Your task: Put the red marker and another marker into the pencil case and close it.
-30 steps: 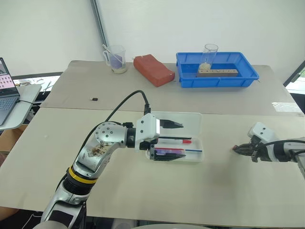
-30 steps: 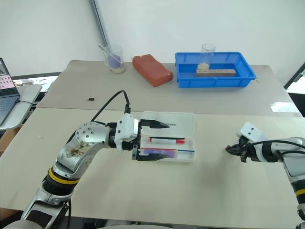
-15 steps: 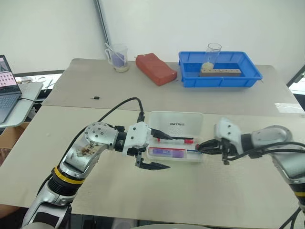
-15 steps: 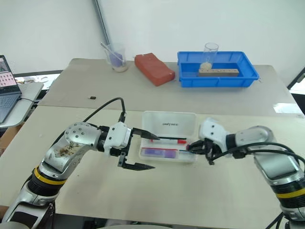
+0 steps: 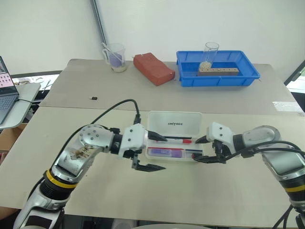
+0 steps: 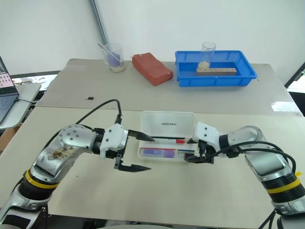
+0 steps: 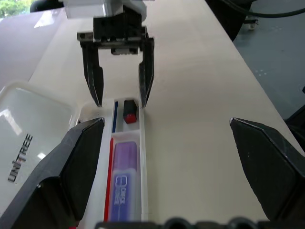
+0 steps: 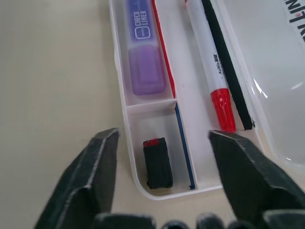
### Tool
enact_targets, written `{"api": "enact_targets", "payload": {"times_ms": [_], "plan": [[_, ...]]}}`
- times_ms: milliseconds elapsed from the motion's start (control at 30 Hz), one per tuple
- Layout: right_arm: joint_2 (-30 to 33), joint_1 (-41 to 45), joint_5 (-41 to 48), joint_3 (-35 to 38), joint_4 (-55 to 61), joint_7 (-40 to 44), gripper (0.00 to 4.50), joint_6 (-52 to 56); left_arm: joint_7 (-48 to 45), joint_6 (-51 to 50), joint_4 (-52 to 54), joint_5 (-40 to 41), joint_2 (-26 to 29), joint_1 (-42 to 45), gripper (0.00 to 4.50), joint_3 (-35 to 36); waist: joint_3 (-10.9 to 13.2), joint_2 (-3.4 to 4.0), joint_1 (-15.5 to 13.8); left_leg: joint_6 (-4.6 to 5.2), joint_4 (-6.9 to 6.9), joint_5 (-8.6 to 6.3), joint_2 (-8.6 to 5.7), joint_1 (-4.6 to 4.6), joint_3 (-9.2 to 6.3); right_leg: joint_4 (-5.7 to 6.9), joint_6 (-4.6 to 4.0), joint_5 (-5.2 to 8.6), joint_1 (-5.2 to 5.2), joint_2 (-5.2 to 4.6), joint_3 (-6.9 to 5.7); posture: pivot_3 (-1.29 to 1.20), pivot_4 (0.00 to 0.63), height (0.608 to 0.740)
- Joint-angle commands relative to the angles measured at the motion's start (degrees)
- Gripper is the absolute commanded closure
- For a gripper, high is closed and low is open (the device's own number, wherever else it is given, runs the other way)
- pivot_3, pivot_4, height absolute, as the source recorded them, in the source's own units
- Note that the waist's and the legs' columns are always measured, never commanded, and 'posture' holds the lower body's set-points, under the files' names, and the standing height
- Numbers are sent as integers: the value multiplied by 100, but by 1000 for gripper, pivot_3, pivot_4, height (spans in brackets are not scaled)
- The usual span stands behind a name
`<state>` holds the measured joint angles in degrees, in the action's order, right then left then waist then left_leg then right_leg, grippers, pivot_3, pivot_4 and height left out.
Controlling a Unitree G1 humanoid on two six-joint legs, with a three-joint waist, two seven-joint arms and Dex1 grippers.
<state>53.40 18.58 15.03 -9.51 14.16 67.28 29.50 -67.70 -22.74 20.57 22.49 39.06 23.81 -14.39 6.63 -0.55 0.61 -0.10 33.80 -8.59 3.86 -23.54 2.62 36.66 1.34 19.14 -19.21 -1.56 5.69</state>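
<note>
The pencil case (image 5: 187, 128) lies open mid-table, its lid flat behind the tray. Inside rest the red marker (image 5: 177, 140) and the purple highlighter (image 5: 164, 152), also seen as the red marker (image 8: 209, 57) and highlighter (image 8: 144, 57) in the right wrist view. A small black-and-red piece (image 8: 157, 162) sits in the end compartment. My left gripper (image 5: 165, 152) is open at the case's left end, one finger over the tray, the other in front of it. Open too, my right gripper (image 5: 197, 150) straddles the case's right end, nothing between its fingers.
At the back stand a blue tray (image 5: 252, 76) with a glass and a wooden block, a red brick-shaped block (image 5: 153, 69) and a beaker (image 5: 116, 58). A small black item (image 5: 95, 98) lies back left. A laptop (image 5: 5, 90) sits on a side table to the left.
My right arm swung in from the table's right side to the case's right end and its gripper opened; the black-and-red piece now lies in the case. My left gripper drew back leftward.
</note>
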Motion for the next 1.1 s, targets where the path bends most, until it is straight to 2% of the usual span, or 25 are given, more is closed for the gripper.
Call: {"api": "enact_targets", "payload": {"times_ms": [33, 100, 200, 333, 367, 433, 467, 600, 800, 1000, 1100], "plan": [[-97, 72, 655, 888, 677, -442, 47, 749, 449, 102, -939, -170, -156, 477, 0, 467, 0, -1, -10, 0, 1, 0, 0, 0, -1, 1, 0, 0, 0, 0, -1, 0, 150, 740], [-209, 85, 944, 1195, 971, -724, 47, 1165, 807, 130, -1538, -306, -371, 791, 0, 598, 0, 0, -30, 0, 2, 0, -1, 0, -4, 2, 2, 1, 2, 0, -4, 0, 150, 740], [-593, 186, 1300, 1598, 1487, -1491, 0, 1837, 1448, 264, -2964, -535, -900, 1523, 768, 806, -1, 1, -58, 0, 2, 0, -2, -2, -6, 3, 2, 0, 1, 0, -4, 0, 150, 740], [-1082, 291, 1398, 1759, 1928, -2393, 0, 2315, 2061, 548, -4720, -862, -1449, 2393, 2521, 935, -2, 1, -55, 0, 2, 0, -5, -15, -14, 4, 4, 0, -9, 4, -5, 0, 150, 740], [-1177, 341, 1433, 1801, 1996, -2570, 0, 2416, 2084, 612, -5014, -931, -1528, 2566, 3154, 921, -2, 0, -55, 0, 2, 0, -5, -19, -14, 4, 3, 0, -11, 4, -5, 0, 150, 740], [-1285, 431, 1463, 1863, 2110, -2856, 0, 2564, 1973, 718, -5492, -1116, -1616, 2842, 4142, 789, -2, 1, -44, 0, 1, 0, -7, -25, -15, 7, 3, -1, -20, 5, -4, 0, 150, 740], [-1320, 484, 1479, 1887, 2152, -2974, 0, 2628, 1894, 774, -5705, -1238, -1644, 2957, 4462, 689, -2, 1, -41, 0, -1, 0, -8, -28, -15, 8, 2, -1, -23, 5, -4, 0, 150, 740], [-1407, 623, 1585, 1943, 2279, -3320, 0, 2816, 1324, 803, -6240, -1501, -1718, 3242, 4462, 399, -2, 1, -21, 0, -6, 0, -6, -27, -16, 10, 2, -1, -26, 10, -5, 0, 150, 740], [-1213, 626, 1736, 2059, 2404, -3463, 0, 2966, -64, 334, -6009, -1321, -1644, 3372, 4462, 243, -2, 2, 7, 0, -8, 1, -6, -34, -15, 10, 2, -1, -33, 9, -5, 0, 150, 740], [-807, 489, 1936, 2207, 2281, -3191, 0, 2943, -926, 94, -5072, -1306, -1494, 3010, 4462, -14, -3, 4, 14, 0, -9, 1, -5, -36, -15, 10, 1, 0, -35, 9, -5, 0, 150, 740], [-432, 191, 2172, 2239, 2300, -2749, 0, 3010, -1218, -31, -4111, -1331, -1381, 2520, 4462, -352, -5, 8, 20, 0, -10, 1, -4, -35, -15, 9, 0, -1, -32, 9, -3, 0, 150, 740]]}}
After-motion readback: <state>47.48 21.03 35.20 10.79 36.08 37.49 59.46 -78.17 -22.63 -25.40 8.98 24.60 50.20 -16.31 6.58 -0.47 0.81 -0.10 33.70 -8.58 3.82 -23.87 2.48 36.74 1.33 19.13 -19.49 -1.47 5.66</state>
